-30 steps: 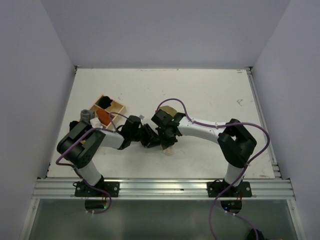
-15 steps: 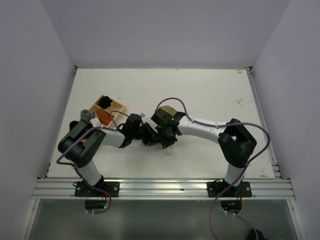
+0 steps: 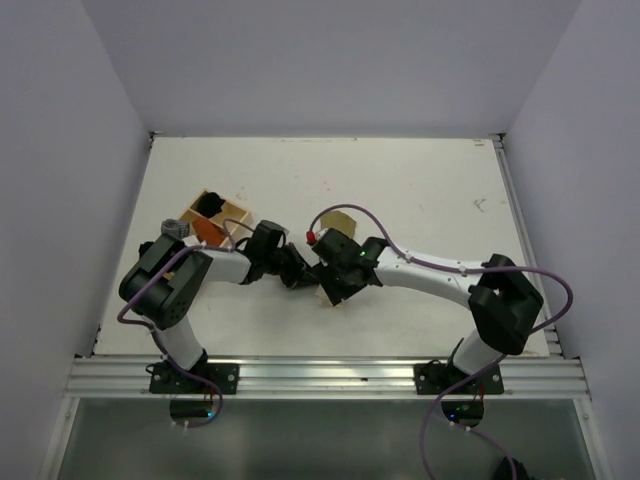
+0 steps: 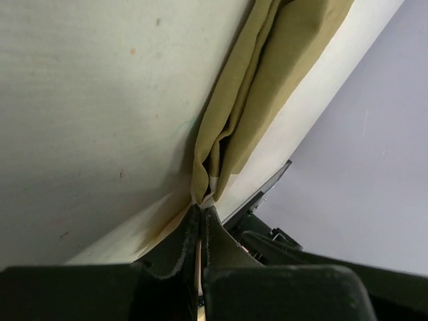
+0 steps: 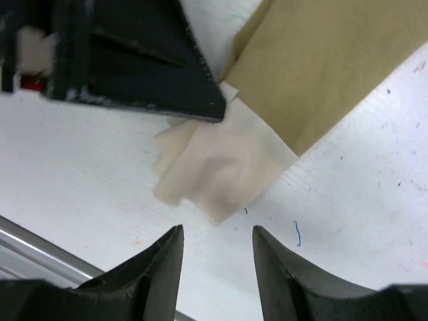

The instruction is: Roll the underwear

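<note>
Left gripper [image 4: 200, 208] is pinched tight on a bunched edge of the underwear [image 4: 267, 87]. Its two fingers meet with the olive cloth caught at their tips. From there the cloth runs away in long folds over the table [image 4: 80, 100].

From above, the left gripper [image 3: 297, 272] reaches in from the left, at mid-depth a little left of the table's centre. The right gripper [image 3: 335, 285] is just beside it, on its right. The right gripper [image 5: 215, 244] has its fingers spread apart with nothing between them, over bare table [image 5: 348, 221], close to the cloth but not touching it.

Just beyond those fingers lies the cream part of the underwear [image 5: 221, 167], crumpled, with the flat olive part past it to the upper right. The left gripper's dark body shows at upper left, meeting the cloth where olive and cream join.

From above, a cream corner peeks out on the near side of the right gripper, and the olive part of the underwear [image 3: 338, 216] shows beyond its wrist.

Farther back on the left stands a wooden box [image 3: 232, 212] with compartments, and an orange cloth [image 3: 208, 232] sits at its near side.
</note>
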{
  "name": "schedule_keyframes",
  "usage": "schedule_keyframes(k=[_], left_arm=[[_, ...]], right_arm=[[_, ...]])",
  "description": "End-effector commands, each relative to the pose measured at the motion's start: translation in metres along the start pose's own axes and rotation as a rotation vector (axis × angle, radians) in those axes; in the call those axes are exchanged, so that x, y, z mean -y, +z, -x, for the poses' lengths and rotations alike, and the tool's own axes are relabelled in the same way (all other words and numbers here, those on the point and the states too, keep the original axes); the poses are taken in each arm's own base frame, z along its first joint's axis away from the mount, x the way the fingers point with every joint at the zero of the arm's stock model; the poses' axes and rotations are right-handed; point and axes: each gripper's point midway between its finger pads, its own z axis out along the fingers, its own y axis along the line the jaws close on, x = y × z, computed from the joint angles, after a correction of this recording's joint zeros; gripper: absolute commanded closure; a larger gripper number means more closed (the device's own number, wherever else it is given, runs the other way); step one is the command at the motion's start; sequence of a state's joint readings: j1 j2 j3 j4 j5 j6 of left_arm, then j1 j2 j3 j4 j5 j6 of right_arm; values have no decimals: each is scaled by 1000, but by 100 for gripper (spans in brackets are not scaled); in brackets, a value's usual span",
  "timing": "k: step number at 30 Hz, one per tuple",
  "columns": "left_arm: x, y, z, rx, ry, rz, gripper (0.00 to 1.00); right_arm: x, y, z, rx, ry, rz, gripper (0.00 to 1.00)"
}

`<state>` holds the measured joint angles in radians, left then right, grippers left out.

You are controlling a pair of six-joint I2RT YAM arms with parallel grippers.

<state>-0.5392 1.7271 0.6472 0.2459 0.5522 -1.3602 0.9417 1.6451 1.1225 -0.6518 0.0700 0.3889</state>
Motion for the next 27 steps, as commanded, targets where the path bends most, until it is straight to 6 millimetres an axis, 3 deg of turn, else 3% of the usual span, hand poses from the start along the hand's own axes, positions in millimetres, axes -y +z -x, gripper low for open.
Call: schedule_keyframes(k=[1,8,13,27], left_arm=[[10,-2,5,-40,11,18,100],[12,-4,10,-19,16,51,100],[8,-4,8,-17,6,61,100],[15,-5,4,-50,-93,77,100]], right_arm=[[-6,-8,17,128,-133,6,50],[-23,-13,25,187,-180,16,49],[-31,-4,29,181,-186,41,49],[-35,14,26,220,-360,-112,46]])
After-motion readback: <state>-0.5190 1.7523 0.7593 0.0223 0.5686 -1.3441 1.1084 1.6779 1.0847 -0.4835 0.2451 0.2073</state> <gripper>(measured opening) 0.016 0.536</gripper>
